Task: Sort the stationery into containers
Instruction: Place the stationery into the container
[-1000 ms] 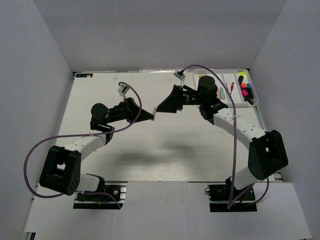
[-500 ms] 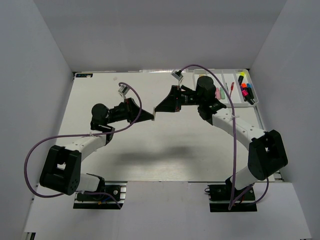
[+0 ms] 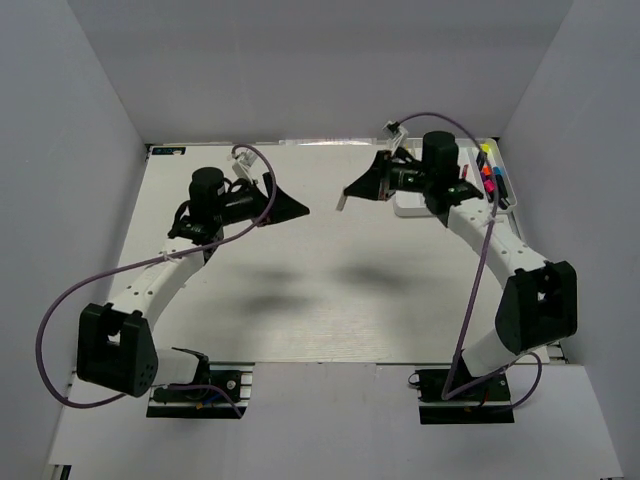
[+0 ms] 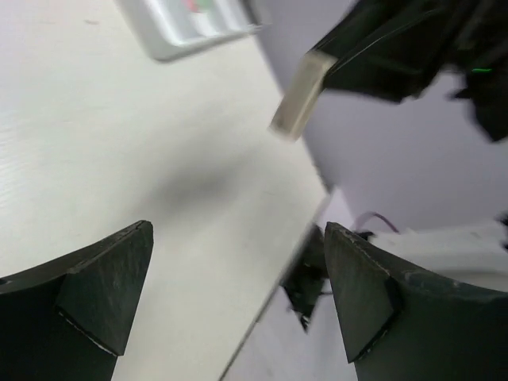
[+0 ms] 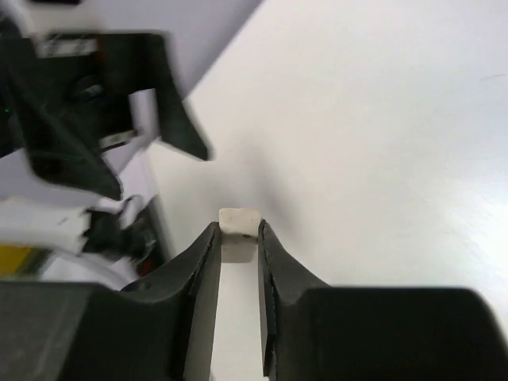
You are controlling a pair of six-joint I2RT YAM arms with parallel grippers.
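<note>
The table is white and flat, with grey walls on three sides. Just one thing sits right on it — a white tray, up in the far right corner by the back edge.

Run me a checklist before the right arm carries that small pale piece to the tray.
1. Grasp: right gripper shut on the small pale piece, pinched at the very fingertips: ok.
2. Piece clear of the table: ok, it casts a shadow below.
3. Left gripper open, empty and apart from the right: ok.
4. Tray within view beside the right arm: ok.
5. Free compartment for the piece: cannot tell, the arm hides much of the tray.
</note>
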